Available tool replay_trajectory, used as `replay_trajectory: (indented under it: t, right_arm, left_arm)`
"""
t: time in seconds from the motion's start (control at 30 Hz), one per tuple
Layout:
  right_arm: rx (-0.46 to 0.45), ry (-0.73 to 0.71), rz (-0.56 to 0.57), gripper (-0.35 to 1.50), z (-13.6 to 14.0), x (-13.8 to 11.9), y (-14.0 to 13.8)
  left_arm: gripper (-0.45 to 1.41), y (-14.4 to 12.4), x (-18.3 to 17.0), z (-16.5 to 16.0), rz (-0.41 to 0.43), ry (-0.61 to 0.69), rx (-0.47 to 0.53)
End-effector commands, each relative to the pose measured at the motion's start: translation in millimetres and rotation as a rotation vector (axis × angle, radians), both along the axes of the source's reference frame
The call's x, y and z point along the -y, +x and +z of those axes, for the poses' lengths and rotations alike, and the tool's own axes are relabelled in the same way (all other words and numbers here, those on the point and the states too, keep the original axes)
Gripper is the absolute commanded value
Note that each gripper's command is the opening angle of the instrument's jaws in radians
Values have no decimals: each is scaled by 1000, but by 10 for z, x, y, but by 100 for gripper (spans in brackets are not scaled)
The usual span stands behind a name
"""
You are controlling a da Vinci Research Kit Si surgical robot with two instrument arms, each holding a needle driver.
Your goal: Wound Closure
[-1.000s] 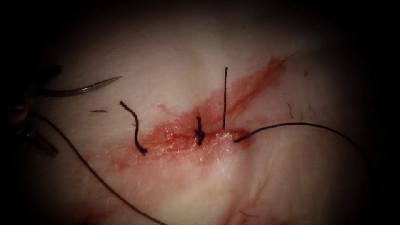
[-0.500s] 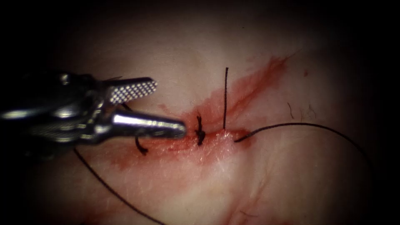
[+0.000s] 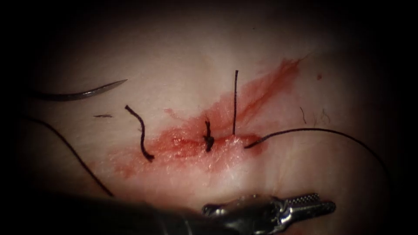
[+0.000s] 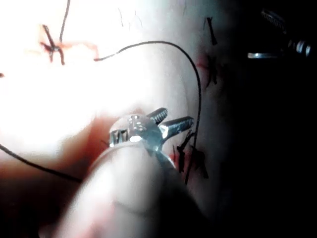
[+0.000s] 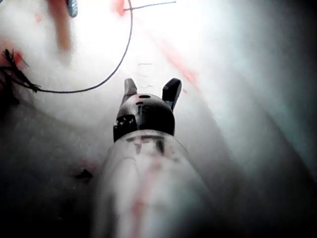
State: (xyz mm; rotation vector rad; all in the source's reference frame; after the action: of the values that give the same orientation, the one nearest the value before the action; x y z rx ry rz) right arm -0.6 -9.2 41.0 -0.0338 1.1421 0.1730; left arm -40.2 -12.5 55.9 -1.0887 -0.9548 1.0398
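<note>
The curved needle lies on the tissue far left of the cut, tip pointing right, held by neither tool and not in the tissue. Its thread runs down the left side. A knot sits on the cut with an upright tail. Another strand leaves the cut's right end and arcs right. My left tool lies low in front of the cut, pointing right, open and holding nothing; its own view shows the open jaws, left tool, beside the thread. My right tool is open and holds nothing.
A short cut end of thread lies at the cut's left end, with a tiny fragment further left. Red fluid streaks up and right from the cut. A second tool's tip shows in the left wrist view.
Half a second ago the left tool reached from the left over the cut's left end with jaws open. It now sits low in front, pointing right. Needle and threads have not moved.
</note>
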Motion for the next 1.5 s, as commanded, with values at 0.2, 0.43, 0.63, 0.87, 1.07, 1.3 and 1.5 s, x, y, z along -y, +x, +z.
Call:
replay_trajectory:
  t: [0.2, 0.43, 0.63, 0.87, 1.07, 1.3, 1.5]
  right_arm:
    - [-12, 6, 20, 91, 0, -8, 4]
    - [-16, 9, 22, 91, -4, -11, -3]
    - [-10, 12, 32, 91, -2, -13, -4]
    - [-10, 12, 33, 91, -2, -12, -4]
    - [-13, 14, 34, 91, -7, -11, -3]
    - [-41, 12, 64, 88, -23, -11, 9]
    - [-56, 12, 93, 31, -27, -21, 17]
  left_arm:
    - [91, -80, -6, 72, 42, -43, -26]
    - [95, -110, -28, 83, 51, -40, -28]
    - [81, -115, -38, 73, 57, -41, 34]
    - [73, -126, -36, 71, 59, -49, 64]
    - [-45, -126, -28, 75, 95, -50, 69]
    - [-45, -114, -28, 71, 147, 100, 124]
    - [-45, -59, -5, 35, 247, 209, 165]
